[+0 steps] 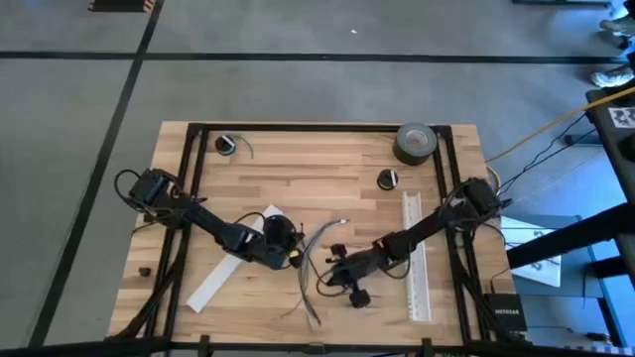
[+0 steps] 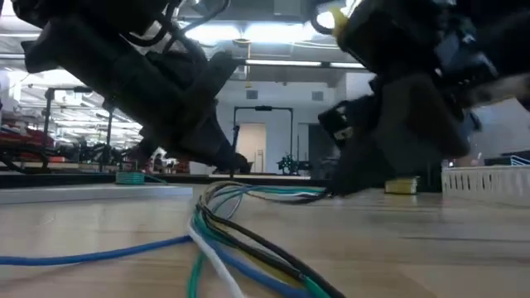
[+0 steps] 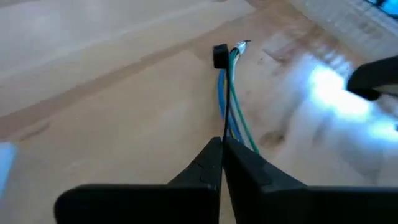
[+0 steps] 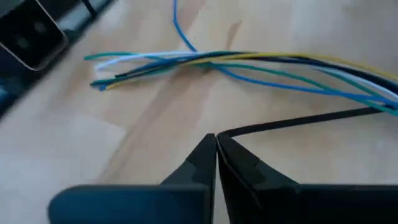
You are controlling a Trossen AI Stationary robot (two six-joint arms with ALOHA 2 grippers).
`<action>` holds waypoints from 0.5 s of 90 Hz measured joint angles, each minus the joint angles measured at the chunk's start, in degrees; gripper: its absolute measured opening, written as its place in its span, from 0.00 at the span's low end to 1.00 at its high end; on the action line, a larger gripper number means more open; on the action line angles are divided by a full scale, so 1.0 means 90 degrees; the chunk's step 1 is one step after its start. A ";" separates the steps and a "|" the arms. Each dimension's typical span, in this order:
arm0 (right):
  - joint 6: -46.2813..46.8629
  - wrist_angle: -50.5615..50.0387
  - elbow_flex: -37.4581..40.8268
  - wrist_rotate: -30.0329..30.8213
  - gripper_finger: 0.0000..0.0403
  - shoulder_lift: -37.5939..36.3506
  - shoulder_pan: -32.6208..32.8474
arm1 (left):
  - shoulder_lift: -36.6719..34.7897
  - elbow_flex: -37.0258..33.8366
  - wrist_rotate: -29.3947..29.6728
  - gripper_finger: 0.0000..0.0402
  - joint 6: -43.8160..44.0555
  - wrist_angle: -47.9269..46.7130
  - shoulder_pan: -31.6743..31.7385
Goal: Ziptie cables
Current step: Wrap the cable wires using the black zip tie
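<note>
The cables (image 1: 316, 246), a loose bundle of thin blue, green, white, black and yellow wires, lie curved on the wooden table's middle (image 2: 240, 228). My left gripper (image 1: 295, 255) is low at their left side, shut on the ziptie. The ziptie (image 4: 298, 121), a thin black strip, runs from my right gripper (image 4: 216, 138) to the bundle (image 4: 267, 62). My right gripper (image 1: 333, 270) is shut on it, just right of the cables. The ziptie's head, a small black block (image 3: 219, 56), is at the end of the strip rising from my left gripper's tips. My left gripper pinches the ziptie (image 3: 227, 127) between its two shut fingertips, beside the bundle, slanting down from the table's left. The strip runs on from the tips to its head. My right gripper pinches the ziptie's free end (image 4: 231, 130) at its fingertips, slanting down toward the table. The strip runs straight away from the tips, low over the wood, to the bundle at the picture's edge (image 4: 380, 108).
A grey tape roll (image 1: 416, 142) stands at the far right. A long white slotted strip (image 1: 415, 260) lies along the right side, another white strip (image 1: 220, 280) under the left arm. Small black round parts (image 1: 387, 178) (image 1: 226, 145) sit toward the far edge.
</note>
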State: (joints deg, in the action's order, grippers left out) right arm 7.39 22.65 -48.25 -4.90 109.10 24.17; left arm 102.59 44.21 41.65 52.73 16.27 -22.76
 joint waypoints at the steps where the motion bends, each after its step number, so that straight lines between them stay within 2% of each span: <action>1: 0.0030 0.0014 0.0000 -0.0055 0.00 0.0000 -0.0027 | 0.0000 0.0018 -0.0008 0.00 -0.0053 -0.0002 0.0000; 10: 0.0295 0.0100 -0.0002 -0.0461 0.00 -0.0002 -0.0247 | 0.0000 0.0258 -0.0052 0.00 -0.0531 -0.0079 0.0019; 45: 0.0872 0.0466 -0.0012 -0.1214 0.00 -0.0012 -0.0704 | 0.0000 0.1035 -0.0346 0.00 -0.2594 -0.0501 -0.0123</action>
State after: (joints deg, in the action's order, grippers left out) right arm 15.24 26.84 -48.36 -15.83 108.99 17.83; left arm 102.59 53.53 38.53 29.39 11.76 -23.87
